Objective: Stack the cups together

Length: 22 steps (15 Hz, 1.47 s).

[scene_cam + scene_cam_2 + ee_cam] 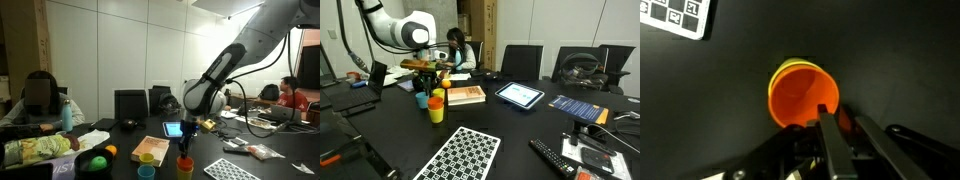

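Observation:
In the wrist view an orange cup (800,95) stands upright in a yellow cup on the dark table, with a thin yellow edge along its far rim. My gripper (839,114) straddles its near wall, one finger inside and one outside, and is opening. In both exterior views the gripper (186,140) (427,80) hangs straight down over this orange cup (185,165) (437,98). Another yellow cup (149,157) (436,113) and a light blue cup (147,171) (422,99) stand close by. I cannot pick out the red cup.
A book (150,147) (467,95) and a tablet (173,129) (520,95) lie near the cups. A checkerboard sheet (232,171) (460,155) lies at the table edge. A teal bottle (67,113), a green ball (97,162), chairs and seated people are around.

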Tool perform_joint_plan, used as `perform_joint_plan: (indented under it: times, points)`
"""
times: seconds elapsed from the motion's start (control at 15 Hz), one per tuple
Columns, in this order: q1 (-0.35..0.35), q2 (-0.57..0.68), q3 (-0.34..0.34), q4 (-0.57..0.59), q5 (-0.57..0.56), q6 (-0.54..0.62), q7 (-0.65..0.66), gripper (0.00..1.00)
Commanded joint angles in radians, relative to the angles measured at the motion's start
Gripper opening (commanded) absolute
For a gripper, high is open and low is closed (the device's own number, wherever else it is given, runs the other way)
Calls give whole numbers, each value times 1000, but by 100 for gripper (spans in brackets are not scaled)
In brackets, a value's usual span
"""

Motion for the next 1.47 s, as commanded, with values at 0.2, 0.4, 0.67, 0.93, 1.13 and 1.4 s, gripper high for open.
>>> perform_joint_plan:
  times: [0.2, 0.4, 0.67, 0.93, 1.13, 1.4]
  points:
    - [1, -15, 1, -10, -22, 25, 21, 71]
    - [4, -49, 7, -24, -25, 30, 22, 94]
    - [13, -54, 59, -19, 4, 45, -2, 100]
    - [29, -23, 126, -1, 33, 60, -19, 100]
    - [42, 15, 164, 26, 44, 62, -27, 100]
    - [72, 77, 192, 78, 25, 49, -25, 100]
